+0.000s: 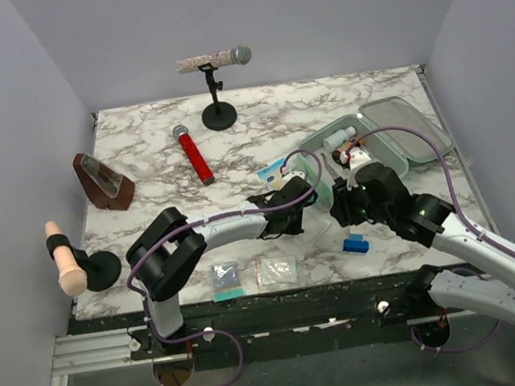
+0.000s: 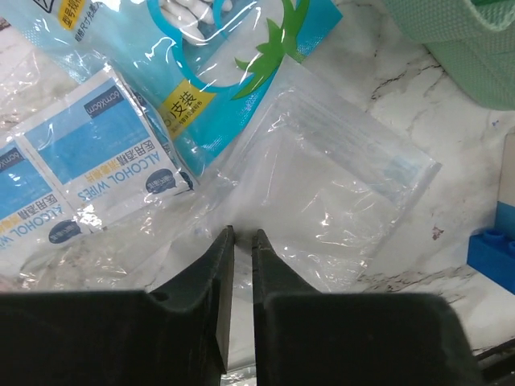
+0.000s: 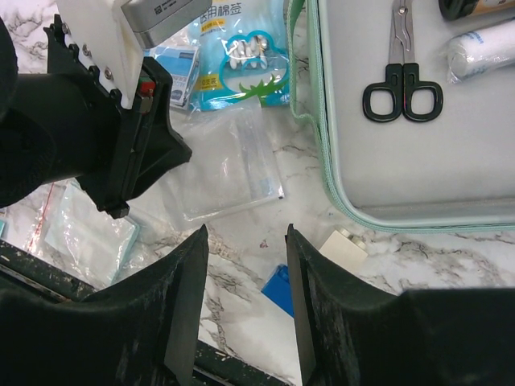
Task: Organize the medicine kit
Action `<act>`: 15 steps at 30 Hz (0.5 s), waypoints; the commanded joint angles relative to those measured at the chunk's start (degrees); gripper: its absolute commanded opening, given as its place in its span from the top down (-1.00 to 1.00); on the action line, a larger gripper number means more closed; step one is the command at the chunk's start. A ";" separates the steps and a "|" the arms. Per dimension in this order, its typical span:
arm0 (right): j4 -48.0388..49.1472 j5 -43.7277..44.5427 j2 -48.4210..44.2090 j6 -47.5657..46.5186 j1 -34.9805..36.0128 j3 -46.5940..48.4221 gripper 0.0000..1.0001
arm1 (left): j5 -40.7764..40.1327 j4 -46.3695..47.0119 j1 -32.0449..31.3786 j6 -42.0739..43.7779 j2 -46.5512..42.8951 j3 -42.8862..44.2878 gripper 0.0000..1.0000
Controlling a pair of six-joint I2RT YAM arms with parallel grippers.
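Top external view, medicine kit [image 1: 407, 129]: mint-green case lying open on the far right of the marble table [image 1: 277, 123], its two halves side by side, left to right, a little skewed
Kit contents, right wrist view: black-handled scissors [image 3: 401, 76] and a white gauze roll [image 3: 483, 40] on the grey lining; a dark brown bottle is partly in frame
Right gripper [image 3: 245, 310]: fingers wide apart, nothing between them, hovering over bare marble just beside the kit's near rim
Left gripper [image 2: 243, 237]: jaws drawn to a thin slit, tips at the edge of a clear zip bag [image 2: 338, 193]; whether any film is nipped cannot be told
Loose stock left of the kit: cotton-swab pack [image 2: 217, 64], alcohol wipes [image 2: 105, 153] and the clear zip bag
Loose stock by the near rim: blue block [image 3: 282, 289], small white box [image 3: 342, 245]
Outlying stock: flat packets [image 1: 278, 269] at the table's near edge
Bearing: from the left gripper the kit lies ahead and to the right; from the right gripper the tray is immediately to the right, its long rim running away from the fingers
Nearer arm: the right, by judgement
Handling note: the bag looks limp and slick, so a pinch at its edge may slip
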 commanded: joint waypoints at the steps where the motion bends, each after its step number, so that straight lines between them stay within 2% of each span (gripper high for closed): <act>1: -1.79 -0.39 -1.10 -0.19 0.29 1.46 -0.04 | -2.46 -3.37 -0.90 1.85 1.60 0.31 0.78; 3: -2.41 -0.30 -1.36 -0.28 0.29 2.08 -0.04 | -2.55 -2.59 -0.99 2.03 0.81 -0.21 1.00; 13: -2.94 1.46 -3.04 -0.19 0.20 3.40 -0.04 | -4.04 0.76 -1.43 0.80 -10.44 -4.08 1.00; 14: -3.02 1.37 -3.04 -0.19 0.20 3.40 -0.04 | -4.48 -0.02 -1.43 0.45 -10.70 -3.65 0.88; 15: -3.02 1.37 -2.95 -0.10 0.29 3.14 -0.04 | -4.74 -0.82 -1.43 0.01 -10.71 -3.30 0.59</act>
